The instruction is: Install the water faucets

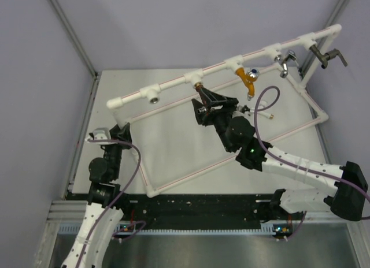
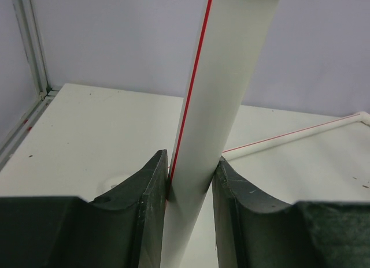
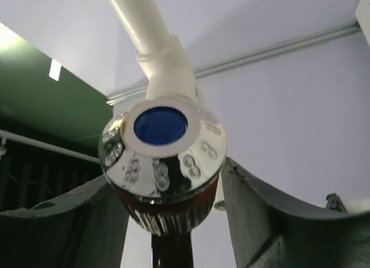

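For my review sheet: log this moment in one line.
left gripper shut on pipe frame | right gripper around brown faucet at rail tee, grip unclear | yellow faucet already mounted

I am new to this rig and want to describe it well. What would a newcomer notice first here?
The white pipe frame stands out first, with a bright orange faucet hanging from its top rail. In the right wrist view, a reddish-brown faucet with a shiny cap and blue centre sits between the fingers of the right gripper. The left gripper clamps a frame pipe.
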